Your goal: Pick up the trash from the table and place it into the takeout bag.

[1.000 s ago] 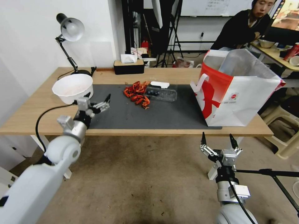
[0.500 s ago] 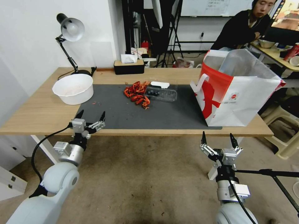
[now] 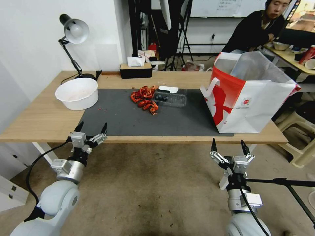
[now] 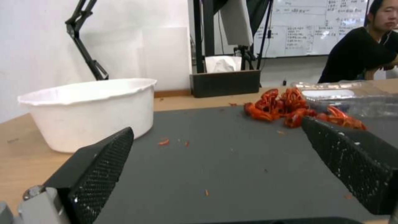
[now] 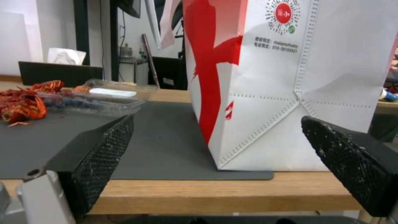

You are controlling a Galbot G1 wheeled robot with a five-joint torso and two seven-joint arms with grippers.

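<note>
Hovering released at the table's (image 3: 39,121) near edge, both grippers, left (image 3: 91,128) and right (image 3: 228,146), hold nothing. Printed text on the takeout bag (image 5: 265,84) reads in the right wrist view; head view shows the bag upright at right, mouth upward, red shells (image 3: 144,97) mid-mat.

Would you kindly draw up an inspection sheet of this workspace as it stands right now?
Surface: light-wood table with a dark grey mat.
Job's things: white bowl on the table's left; red shells and clear container on the mat; takeout bag upright at the right.
Clutter: desk lamp, tissue box.
Hands: left hand and right hand open, empty, before the front edge.
Cables: black cable on the left arm.
Surroundings: seated person behind.
</note>
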